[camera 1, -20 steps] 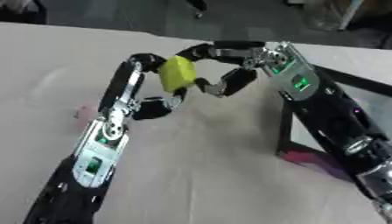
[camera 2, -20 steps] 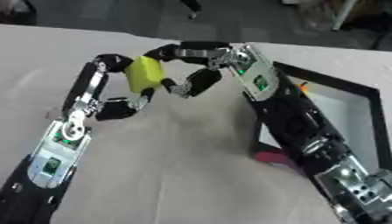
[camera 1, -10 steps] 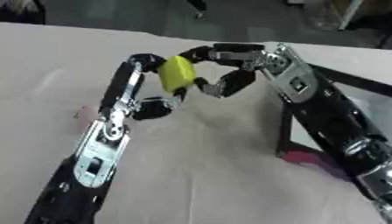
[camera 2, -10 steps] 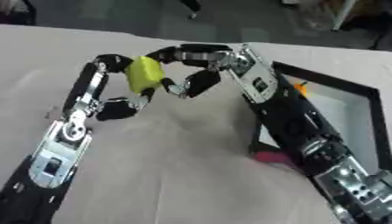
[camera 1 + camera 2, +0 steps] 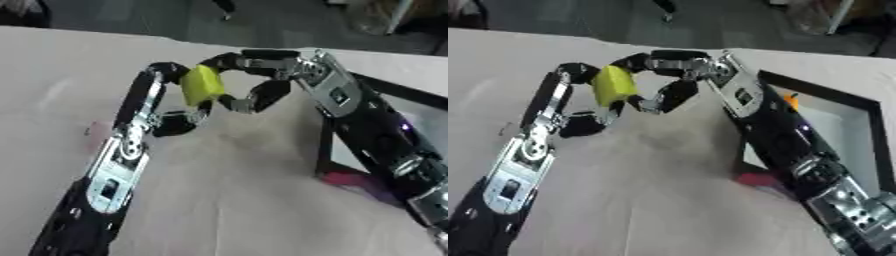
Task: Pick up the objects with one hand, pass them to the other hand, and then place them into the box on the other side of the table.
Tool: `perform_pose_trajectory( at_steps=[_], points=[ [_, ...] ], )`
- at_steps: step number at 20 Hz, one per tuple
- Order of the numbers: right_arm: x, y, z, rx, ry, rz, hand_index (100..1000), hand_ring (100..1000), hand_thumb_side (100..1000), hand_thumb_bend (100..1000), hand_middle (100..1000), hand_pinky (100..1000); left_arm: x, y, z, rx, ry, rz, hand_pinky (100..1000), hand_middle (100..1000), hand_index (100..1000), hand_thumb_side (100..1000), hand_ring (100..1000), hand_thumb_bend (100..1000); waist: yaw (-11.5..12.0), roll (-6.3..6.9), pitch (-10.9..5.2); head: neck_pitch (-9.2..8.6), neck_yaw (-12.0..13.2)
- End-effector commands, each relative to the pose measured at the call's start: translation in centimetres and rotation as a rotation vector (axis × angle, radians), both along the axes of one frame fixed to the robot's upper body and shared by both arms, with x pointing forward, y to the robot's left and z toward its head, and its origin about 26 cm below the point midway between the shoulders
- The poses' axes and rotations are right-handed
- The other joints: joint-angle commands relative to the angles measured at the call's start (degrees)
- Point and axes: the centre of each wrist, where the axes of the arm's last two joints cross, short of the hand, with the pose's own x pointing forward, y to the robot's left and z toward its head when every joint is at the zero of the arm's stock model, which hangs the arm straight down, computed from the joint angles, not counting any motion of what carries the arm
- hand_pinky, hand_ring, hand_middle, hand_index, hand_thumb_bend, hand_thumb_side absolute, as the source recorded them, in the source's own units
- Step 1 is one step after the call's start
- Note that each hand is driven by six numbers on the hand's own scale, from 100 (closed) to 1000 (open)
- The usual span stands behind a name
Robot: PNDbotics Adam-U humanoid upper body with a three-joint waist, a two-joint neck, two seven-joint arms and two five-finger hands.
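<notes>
Handover of the yellow object above the counter

The yellow object [image 5: 201, 85] is held in the air between both hands: the left hand [image 5: 179, 117] has fingers curled on it, and the right hand [image 5: 258, 75] closes round its right side. It looks light and stiff, best taken by its flat sides. Fingers hide its edges. The box [image 5: 859, 107] on the right is cut off; an orange thing [image 5: 791, 101] and a pink thing [image 5: 754, 179] are unclear.

The table [image 5: 262, 210] wears a matt, faintly creased pale cloth. The yellow block [image 5: 201, 86] looks smooth and dull, like plastic. Both arms show glossy black casing with silver metal.
</notes>
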Motion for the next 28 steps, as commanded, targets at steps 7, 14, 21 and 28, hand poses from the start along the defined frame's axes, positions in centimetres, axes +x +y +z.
perform_pose_trajectory(
  at_steps=[7,14,21,28],
  points=[
    [-0.06,-0.2,1.84,-0.139,-0.127,0.199,1000,1000,644,100,966,1000,0.03,-0.15,1.43,-0.042,-0.037,0.008,798,514,445,100,650,243,-0.13,-0.55,-0.85,-0.67,0.12],
    [0.03,-0.19,1.58,-0.146,-0.124,0.188,1000,1000,619,100,963,1000,-0.16,-0.24,1.74,-0.06,-0.049,-0.018,800,513,445,100,650,238,-0.01,-0.57,-0.73,-0.77,0.02],
    [0.04,-0.04,1.27,-0.16,-0.14,0.2,1000,1000,572,100,959,1000,-0.32,-0.32,2.02,-0.087,-0.06,-0.039,802,513,445,100,649,233,0.05,-0.59,-0.73,-0.82,0.05],
    [0.03,0.04,1.32,-0.147,-0.132,0.19,1000,1000,555,100,950,1000,-0.44,-0.43,1.91,-0.113,-0.055,-0.085,806,513,447,100,649,222,-0.01,-0.49,-0.6,-0.74,0.15]
  ],
)
